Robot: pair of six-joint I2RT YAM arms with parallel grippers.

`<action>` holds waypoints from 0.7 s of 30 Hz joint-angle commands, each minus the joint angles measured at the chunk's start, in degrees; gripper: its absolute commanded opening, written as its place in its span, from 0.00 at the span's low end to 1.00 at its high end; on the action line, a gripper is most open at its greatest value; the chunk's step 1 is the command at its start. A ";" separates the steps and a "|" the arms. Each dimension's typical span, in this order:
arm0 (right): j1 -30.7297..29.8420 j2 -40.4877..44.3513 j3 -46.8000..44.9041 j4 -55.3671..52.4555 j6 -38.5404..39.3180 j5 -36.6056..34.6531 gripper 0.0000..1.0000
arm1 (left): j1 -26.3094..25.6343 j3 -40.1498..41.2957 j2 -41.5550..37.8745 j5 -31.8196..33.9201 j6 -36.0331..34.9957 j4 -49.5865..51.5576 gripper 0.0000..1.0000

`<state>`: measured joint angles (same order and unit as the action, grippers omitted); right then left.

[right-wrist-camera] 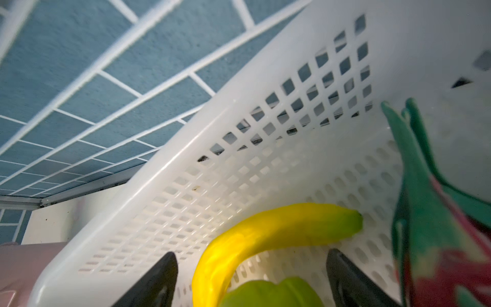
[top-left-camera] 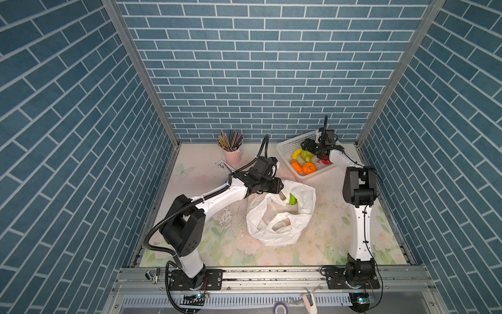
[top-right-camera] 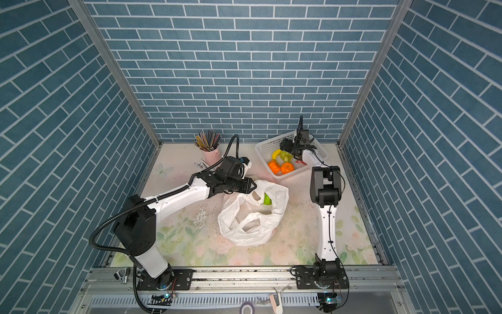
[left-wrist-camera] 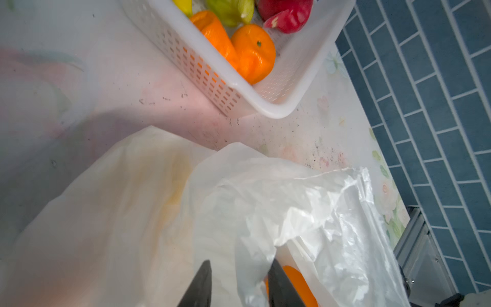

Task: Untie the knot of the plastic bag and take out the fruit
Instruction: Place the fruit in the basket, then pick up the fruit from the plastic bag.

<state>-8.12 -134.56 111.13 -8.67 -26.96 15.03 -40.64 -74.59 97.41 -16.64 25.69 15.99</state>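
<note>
1. plastic bag [top-left-camera: 271, 231] sits mid-worktop, handles apart, no knot left that I can see. green fruit [top-left-camera: 292, 199] is showing in its mouth.
2. left hand [left-wrist-camera: 240, 268] is at the bag's far edge with film between its jaws. can't tell if it's gripping.
3. right hand [right-wrist-camera: 251, 253] is released, jaws wide over the basket [top-left-camera: 288, 145] in the far right corner. We're mid-unloading I'd say, next it needs to reach into the bag.

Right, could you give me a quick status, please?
Left gripper on bag, film between jaws. Right gripper open over the basket. Bag untied; green fruit inside. Nothing in the way.
</note>
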 commanded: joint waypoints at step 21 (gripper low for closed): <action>-18.22 67.45 -54.20 1.50 0.30 -5.35 0.86 | 0.48 14.71 -16.13 1.96 -0.01 -3.32 0.61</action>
<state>-23.83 -71.16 60.14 -4.73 -26.55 12.75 -40.42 -60.07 82.50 -15.05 25.50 15.07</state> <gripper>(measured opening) 0.859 0.636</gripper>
